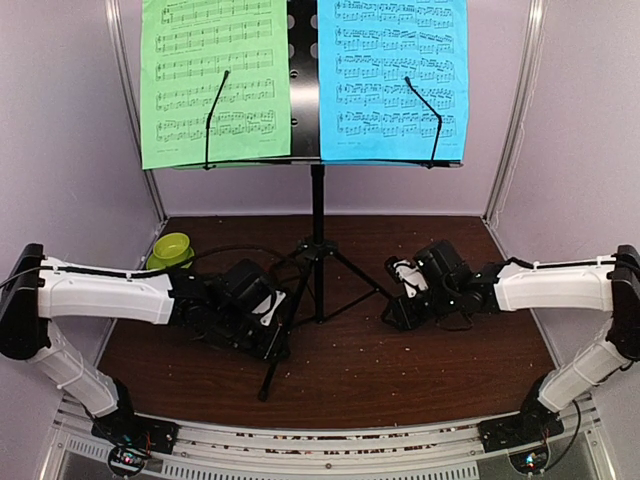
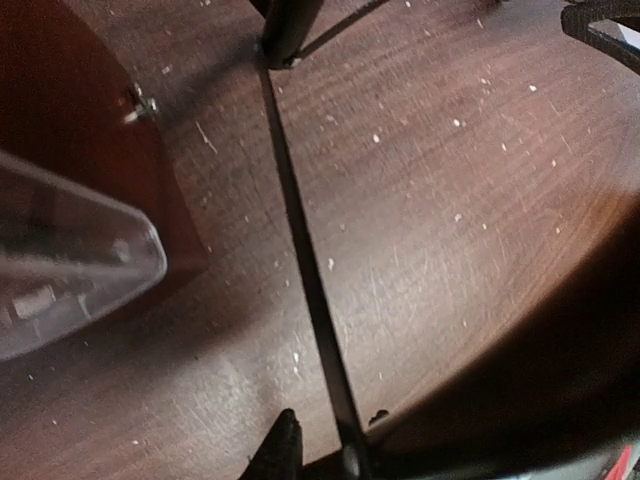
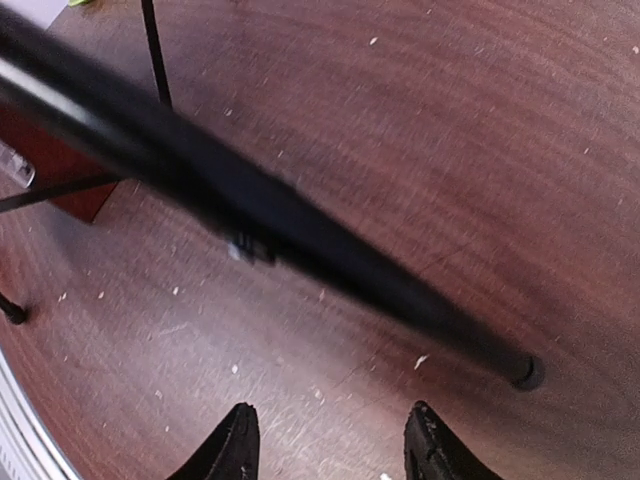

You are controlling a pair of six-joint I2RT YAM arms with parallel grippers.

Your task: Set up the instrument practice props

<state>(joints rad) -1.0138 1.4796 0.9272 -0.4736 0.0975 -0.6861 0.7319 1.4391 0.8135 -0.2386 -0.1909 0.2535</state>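
We saw a brown wooden table (image 1: 450,370) speckled with pale crumbs. The black music stand (image 1: 317,215) stood upright on its tripod in the middle of it, with its hole-punched desk at the top of the overhead view. On the desk, a green sheet (image 1: 215,80) lay on the left and a blue sheet (image 1: 392,80) on the right, side by side. Each had a thin black wire arm across its lower part.

The left gripper (image 1: 265,320) was down low, just beside the stand's near-left leg. We could not tell whether it was open or closed, because its own camera showed only one dark fingertip (image 2: 282,450) clearly. The right gripper (image 3: 332,440) was low by the stand's right leg (image 3: 300,225). Its jaws were spread apart and held nothing, and the leg crossed just beyond the fingertips.

The metronome (image 2: 80,110), reddish-brown with a clear cover, sat on the table near the left gripper, apart from the stand's foot. A small lime-green bowl (image 1: 172,248) sat at the table's far left edge.
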